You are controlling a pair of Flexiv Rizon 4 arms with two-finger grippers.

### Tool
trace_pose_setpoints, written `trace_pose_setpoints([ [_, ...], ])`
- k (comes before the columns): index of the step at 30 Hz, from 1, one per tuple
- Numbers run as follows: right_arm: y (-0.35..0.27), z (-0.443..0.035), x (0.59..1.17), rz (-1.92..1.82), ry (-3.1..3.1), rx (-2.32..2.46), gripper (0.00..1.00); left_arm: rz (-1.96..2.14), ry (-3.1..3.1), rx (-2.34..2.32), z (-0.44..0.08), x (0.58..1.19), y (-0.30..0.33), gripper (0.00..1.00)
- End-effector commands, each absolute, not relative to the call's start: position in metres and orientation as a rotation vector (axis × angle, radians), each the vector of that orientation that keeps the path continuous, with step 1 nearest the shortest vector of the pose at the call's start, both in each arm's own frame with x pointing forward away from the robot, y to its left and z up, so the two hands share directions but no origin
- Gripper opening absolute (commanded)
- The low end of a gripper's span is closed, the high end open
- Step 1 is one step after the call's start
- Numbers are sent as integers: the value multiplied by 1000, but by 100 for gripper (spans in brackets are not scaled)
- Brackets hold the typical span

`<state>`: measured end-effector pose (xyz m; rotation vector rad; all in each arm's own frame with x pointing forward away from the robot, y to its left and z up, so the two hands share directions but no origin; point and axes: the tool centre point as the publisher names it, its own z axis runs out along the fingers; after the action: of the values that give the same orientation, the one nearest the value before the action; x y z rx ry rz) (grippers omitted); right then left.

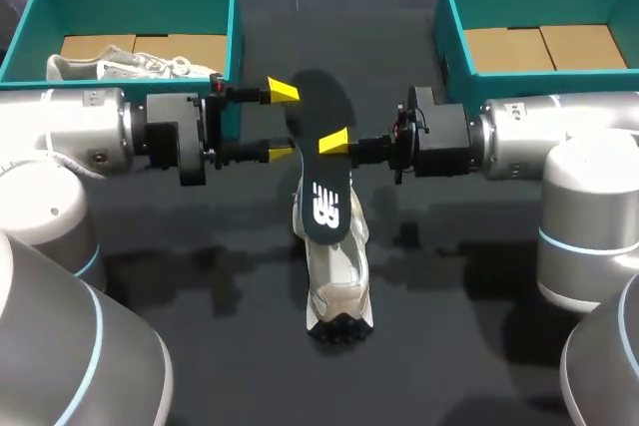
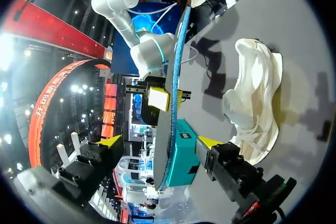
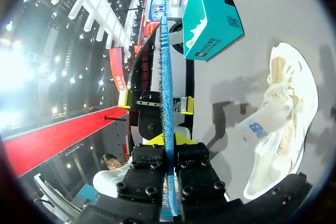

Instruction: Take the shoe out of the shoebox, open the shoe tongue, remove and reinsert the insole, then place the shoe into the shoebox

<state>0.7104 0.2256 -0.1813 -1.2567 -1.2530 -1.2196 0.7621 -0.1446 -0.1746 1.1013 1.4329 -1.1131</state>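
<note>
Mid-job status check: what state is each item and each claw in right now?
insole: out of the shoe, held above it.
shoe: on the table, outside both boxes, insole removed.
right claw: shut on the insole.
left claw: open, fingers straddling the insole.
left shoebox: open, second shoe lying inside.
right shoebox: open, no shoe in it.

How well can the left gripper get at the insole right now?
Likely yes: the left gripper is open, and the edge of the insole sits in line between its fingers. The right gripper holds the insole up above the shoe. Nothing shows in the way.
</note>
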Motion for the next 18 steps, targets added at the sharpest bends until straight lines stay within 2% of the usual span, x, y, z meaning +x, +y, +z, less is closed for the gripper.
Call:
trace_pose_setpoints([
  [1, 235, -185, 709, -1233, -1227, -1269, 0, -1107, 1428, 1087, -178, 758, -155, 72],
  [3, 237, -186, 708, -1234, -1216, -1275, 0, -1104, 1423, 1087, -178, 757, -156, 67],
  [4, 238, -186, 708, -1235, -1212, -1276, 0, -1102, 1421, 1087, -179, 757, -156, 61],
  [6, 240, -186, 708, -1235, -1207, -1276, 0, -1102, 1421, 1084, -179, 757, -157, 56],
  [7, 241, -186, 708, -1235, -1205, -1274, 0, -1101, 1422, 1083, -179, 758, -158, 51],
  [18, 244, -185, 706, -1220, -1206, -1272, 0, -1089, 1429, 1095, -183, 763, -161, 34],
])
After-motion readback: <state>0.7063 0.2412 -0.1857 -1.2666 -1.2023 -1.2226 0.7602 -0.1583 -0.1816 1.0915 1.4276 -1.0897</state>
